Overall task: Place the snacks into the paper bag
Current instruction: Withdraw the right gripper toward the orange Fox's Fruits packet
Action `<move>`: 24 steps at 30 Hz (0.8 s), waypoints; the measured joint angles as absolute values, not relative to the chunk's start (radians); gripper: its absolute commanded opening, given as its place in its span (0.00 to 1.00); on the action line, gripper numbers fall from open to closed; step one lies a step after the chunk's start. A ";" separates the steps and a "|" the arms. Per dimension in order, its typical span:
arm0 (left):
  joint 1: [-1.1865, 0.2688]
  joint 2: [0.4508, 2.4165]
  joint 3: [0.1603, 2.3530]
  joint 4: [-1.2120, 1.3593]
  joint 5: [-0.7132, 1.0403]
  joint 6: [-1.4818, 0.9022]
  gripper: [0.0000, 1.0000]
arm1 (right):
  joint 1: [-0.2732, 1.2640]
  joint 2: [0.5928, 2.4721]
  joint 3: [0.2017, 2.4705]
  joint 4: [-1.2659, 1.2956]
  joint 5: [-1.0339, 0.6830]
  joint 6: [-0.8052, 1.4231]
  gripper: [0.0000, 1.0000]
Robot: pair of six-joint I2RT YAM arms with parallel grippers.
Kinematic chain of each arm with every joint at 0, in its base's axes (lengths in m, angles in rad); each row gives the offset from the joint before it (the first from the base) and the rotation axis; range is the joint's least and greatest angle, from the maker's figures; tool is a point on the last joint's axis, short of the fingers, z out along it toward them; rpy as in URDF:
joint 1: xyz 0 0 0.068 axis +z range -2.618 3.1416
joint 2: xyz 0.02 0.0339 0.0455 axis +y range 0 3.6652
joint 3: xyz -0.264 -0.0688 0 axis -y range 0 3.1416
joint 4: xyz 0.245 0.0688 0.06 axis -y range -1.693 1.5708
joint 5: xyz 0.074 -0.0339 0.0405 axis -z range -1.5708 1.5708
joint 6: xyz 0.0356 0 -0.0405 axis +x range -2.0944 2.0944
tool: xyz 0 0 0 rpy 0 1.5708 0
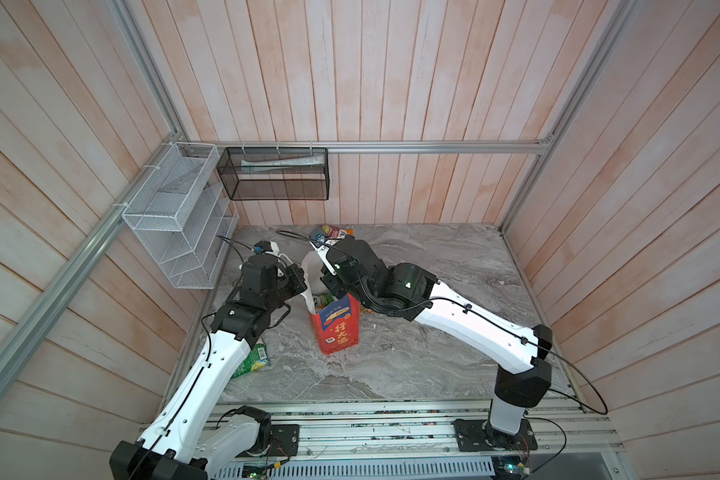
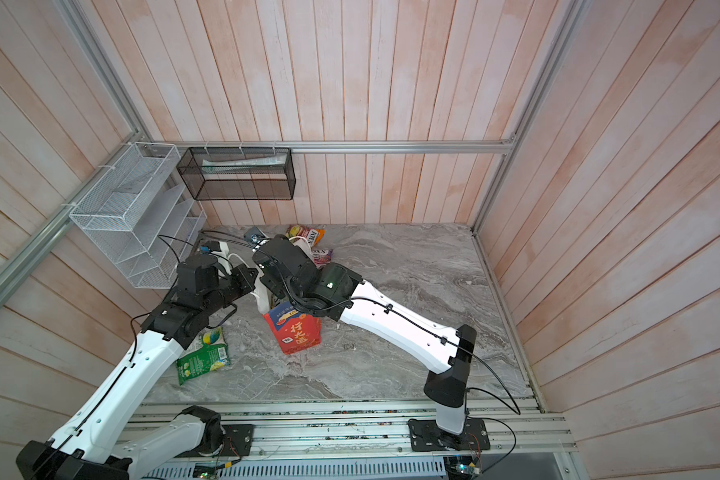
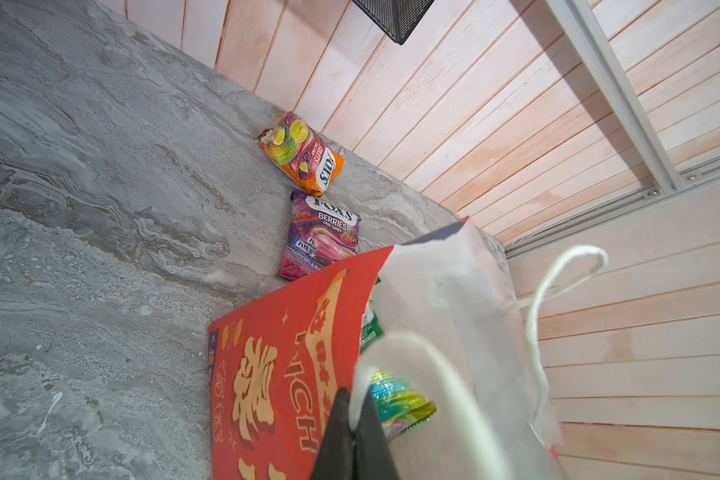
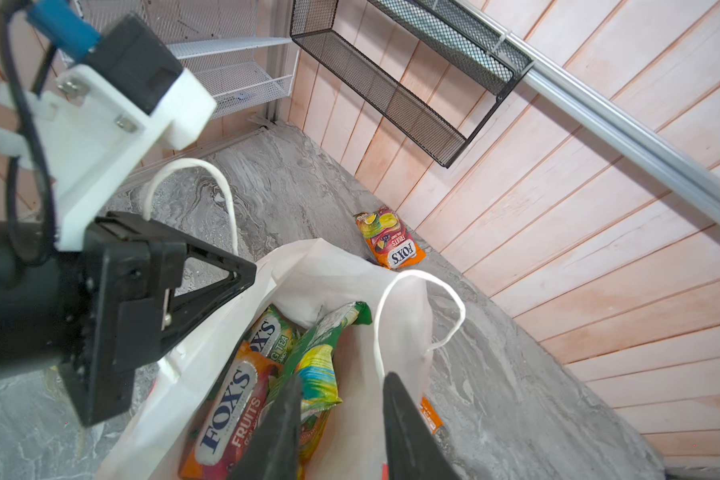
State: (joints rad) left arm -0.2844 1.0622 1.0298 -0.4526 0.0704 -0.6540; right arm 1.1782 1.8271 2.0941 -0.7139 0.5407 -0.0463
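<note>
**Packing step, mid-task.** The paper bag (image 1: 335, 328) stands upright on the table (image 1: 433, 332), left of its middle, with its mouth open and the white lining showing.

- **Left hand:** The left hand (image 4: 246, 274) is pressed together on the bag's rim, on the side toward the table's left edge, and holds the mouth wide.
- **Right hand:** The right hand (image 4: 341, 378) hangs directly over the opening with its fingers apart and nothing gripped between them.
- **Inside the bag:** A green-and-yellow packet (image 4: 321, 357) lies just below the right hand. It rests on an orange packet (image 4: 229, 407) and a green tea packet (image 4: 273, 336). Judged from this, a drop into the bag is just finishing.
- **Outside the bag:** A loose orange packet (image 3: 300, 151) lies against the table's back edge. A purple packet (image 3: 321, 237) lies just in front of it, near the bag. A loose green packet (image 2: 204, 353) lies near the left edge, partly under the left arm.

The next move likely calls for lifting the right hand clear of the cord handle (image 4: 412, 273). It would then reach beyond the bag to the purple packet while the left hand's grip steadies the rim.
</note>
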 measured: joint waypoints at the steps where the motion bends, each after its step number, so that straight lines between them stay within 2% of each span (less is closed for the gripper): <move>1: -0.284 1.062 1.030 -0.453 0.071 -0.654 0.00 | 1.180 1.819 2.088 -0.708 0.546 -0.047 0.44; 7: -0.284 1.062 1.030 -0.453 0.070 -0.654 0.00 | 1.175 1.743 2.011 -0.645 0.572 -0.050 0.68; 13: -0.284 1.062 1.030 -0.452 0.070 -0.654 0.00 | 1.143 1.707 1.949 -0.604 0.603 -0.010 0.82; 18: -0.284 1.064 1.030 -0.451 0.070 -0.654 0.00 | 1.048 1.602 1.718 -0.537 0.575 0.081 0.83; 24: -0.284 1.064 1.030 -0.449 0.071 -0.654 0.00 | 0.769 1.420 1.320 -0.385 0.431 0.277 0.85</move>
